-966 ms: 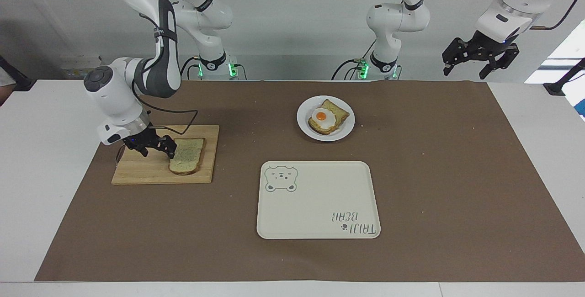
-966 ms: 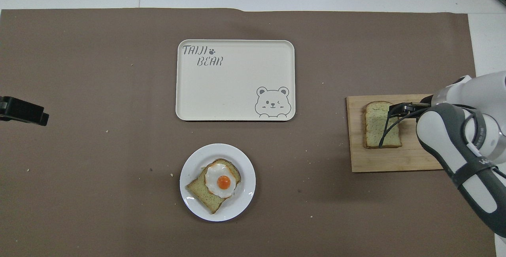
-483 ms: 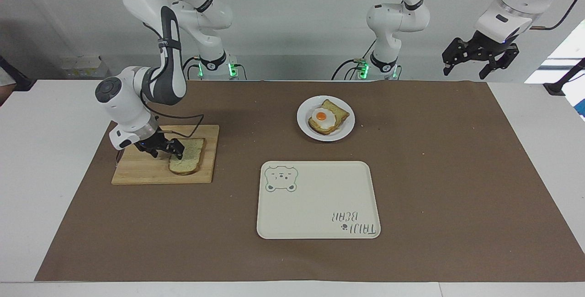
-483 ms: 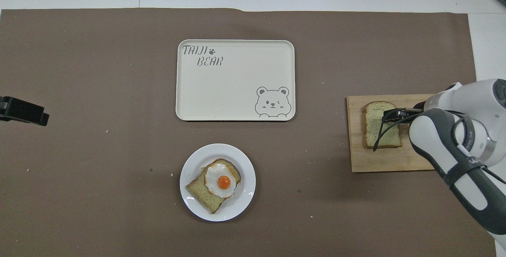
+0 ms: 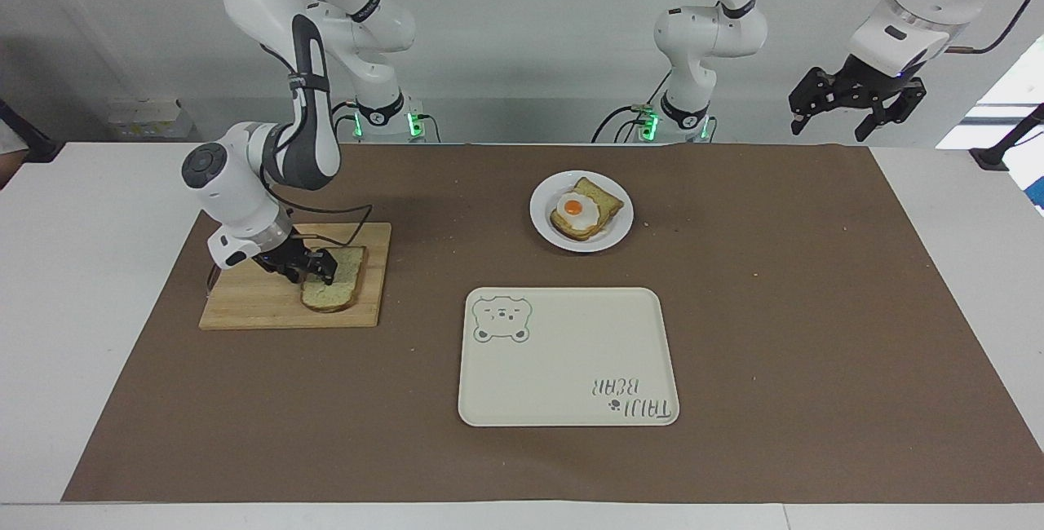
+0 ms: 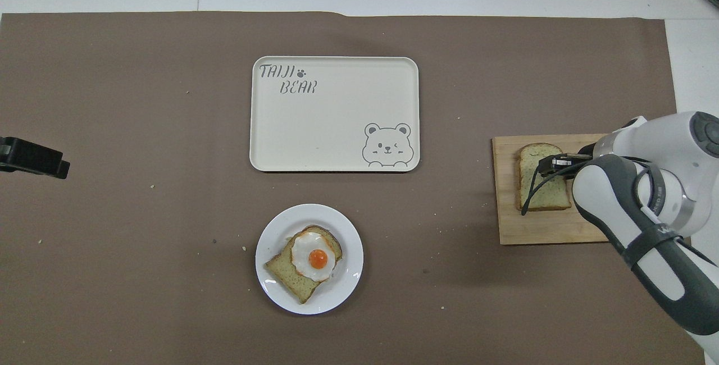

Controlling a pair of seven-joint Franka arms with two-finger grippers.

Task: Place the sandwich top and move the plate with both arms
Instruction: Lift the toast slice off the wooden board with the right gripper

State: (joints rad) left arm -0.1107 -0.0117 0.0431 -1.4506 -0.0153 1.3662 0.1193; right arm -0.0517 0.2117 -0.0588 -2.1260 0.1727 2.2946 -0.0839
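The sandwich top [image 5: 341, 284], a pale speckled slice with a brown crust, lies flat on a wooden cutting board [image 5: 261, 308] toward the right arm's end of the table. It also shows in the overhead view [image 6: 538, 188]. My right gripper [image 5: 311, 267] is low at the slice's edge on the board, open, with one finger over the bread. The white plate [image 5: 617, 228] stands near the robots at mid-table and carries a toasted slice with a fried egg [image 5: 579, 210]. My left gripper [image 5: 856, 110] waits open, high above the left arm's end of the table.
A cream rectangular tray with a bear drawing [image 5: 563, 359] lies farther from the robots than the plate. A brown mat [image 5: 775, 334] covers the table. In the overhead view the left gripper's tip [image 6: 31, 157] shows at the edge.
My right gripper has come down and over to the edge of the sandwich top and its arm has swung closer over the board. The slice, the plate and the left arm have not moved.
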